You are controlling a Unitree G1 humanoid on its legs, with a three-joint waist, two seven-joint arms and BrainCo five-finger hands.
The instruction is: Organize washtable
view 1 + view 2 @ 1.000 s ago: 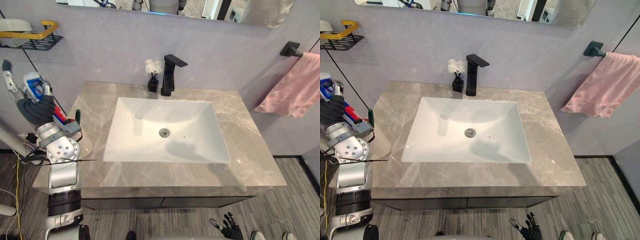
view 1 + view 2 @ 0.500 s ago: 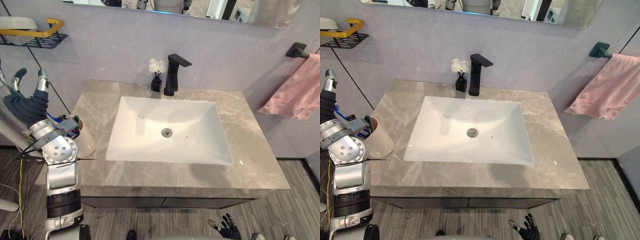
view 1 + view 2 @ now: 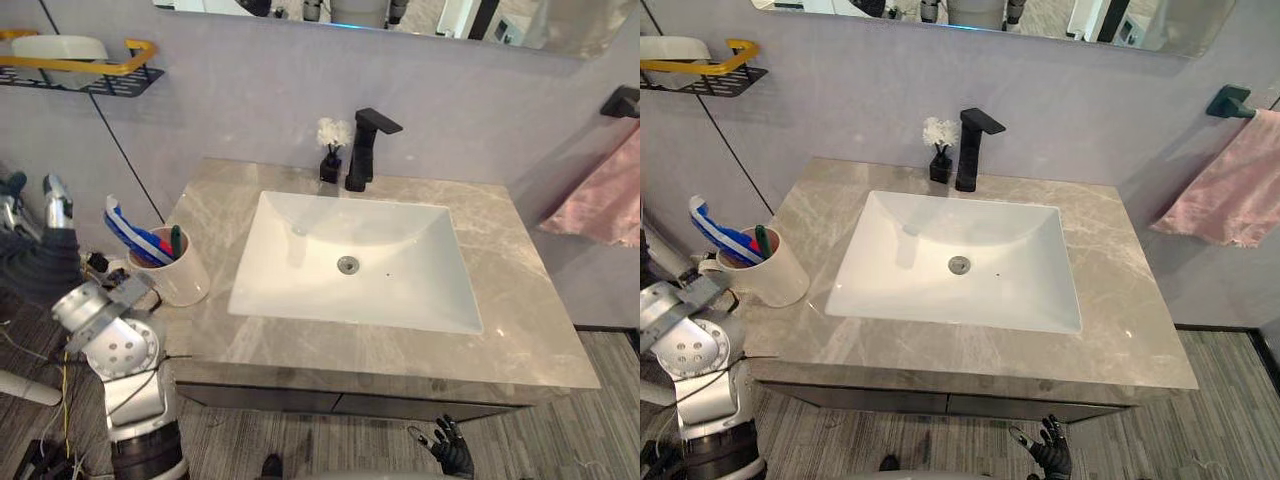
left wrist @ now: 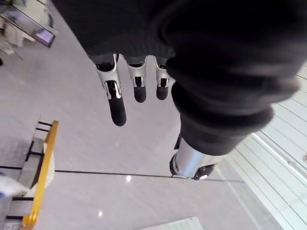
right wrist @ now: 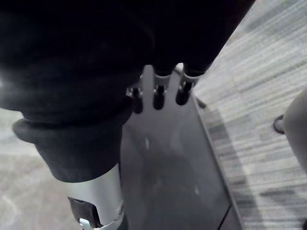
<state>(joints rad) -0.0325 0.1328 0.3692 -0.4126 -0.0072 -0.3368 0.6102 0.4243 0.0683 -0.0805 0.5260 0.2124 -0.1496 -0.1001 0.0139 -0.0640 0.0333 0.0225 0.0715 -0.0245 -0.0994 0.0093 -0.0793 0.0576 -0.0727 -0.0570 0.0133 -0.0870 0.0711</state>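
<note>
Left hand (image 3: 40,255) is being held near cup (image 3: 180,280), fingers (image 4: 116,103) straight, empty (right hand (image 3: 452,455) likewise relaxed, low); cup probably best nudged inboard on counter (image 3: 520,330), slowly.

The left hand (image 3: 50,205) has let go of the blue-and-white toothbrush (image 3: 125,228) — it now stands in the cup (image 3: 185,282) — and has drawn back to the cup's left, fingers straight, empty, well apart from the rim.
</note>
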